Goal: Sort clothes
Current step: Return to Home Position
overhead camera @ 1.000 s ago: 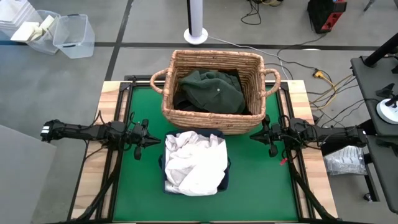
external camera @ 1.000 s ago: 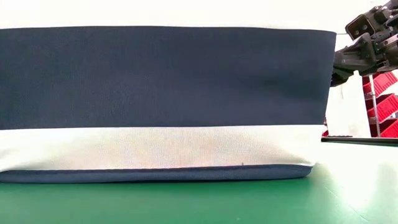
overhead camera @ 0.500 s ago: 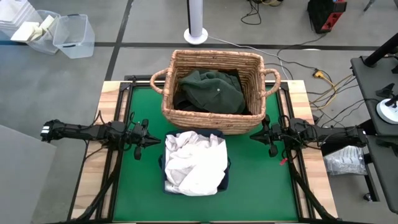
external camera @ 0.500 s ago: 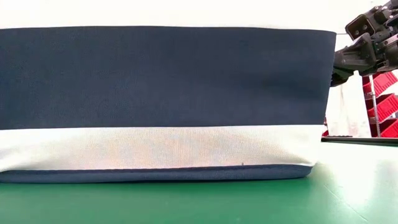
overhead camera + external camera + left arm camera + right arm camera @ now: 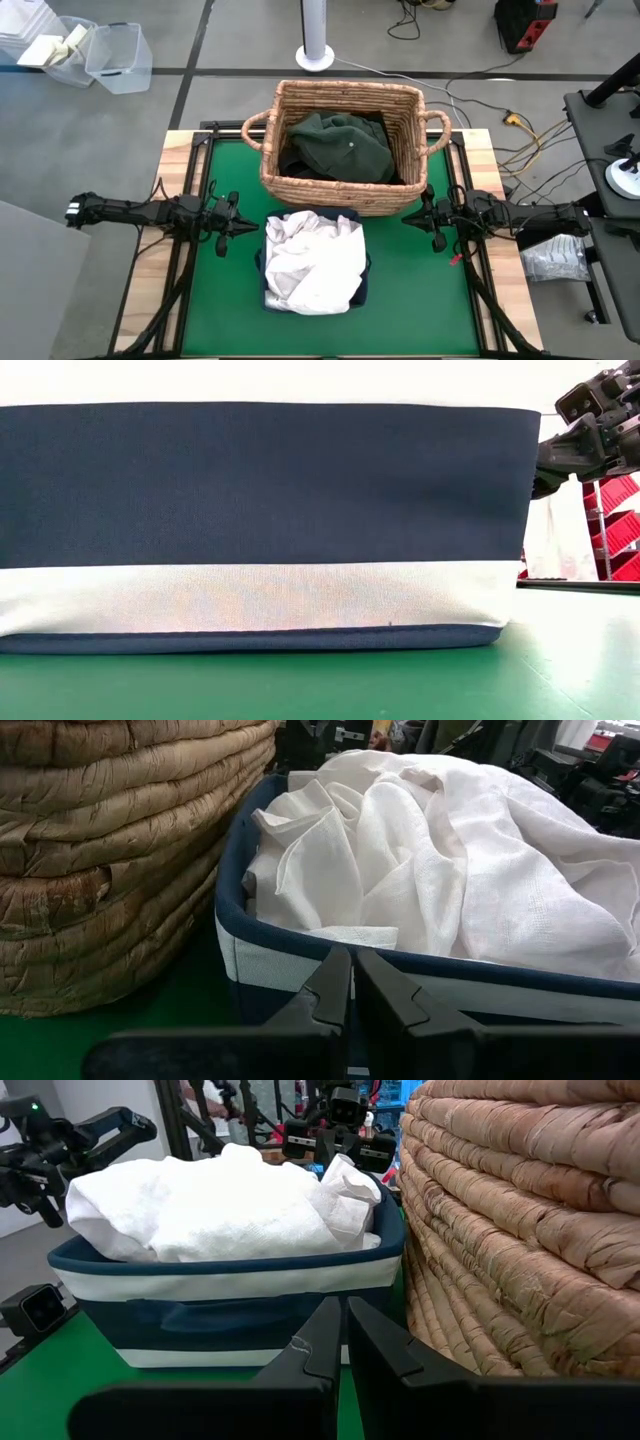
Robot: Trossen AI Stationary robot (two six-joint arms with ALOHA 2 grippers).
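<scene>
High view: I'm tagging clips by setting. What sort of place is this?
Likely a robotics lab or workshop, not a home: bare grey floor strewn with cables, clear plastic bins set on it, and red parts bins beyond the table in the low view.

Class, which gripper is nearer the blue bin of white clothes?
Left. The left gripper sits just off the left wall of the blue bin; the right gripper waits farther off its right side, by the wicker basket.

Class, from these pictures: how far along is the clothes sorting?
Done: white clothes fill the navy bin; a dark green garment lies in the wicker basket; no clothes show on the green mat. In hand: nothing; left gripper and right gripper flank the bin, fingers shut. Left: apparently nothing.
</scene>
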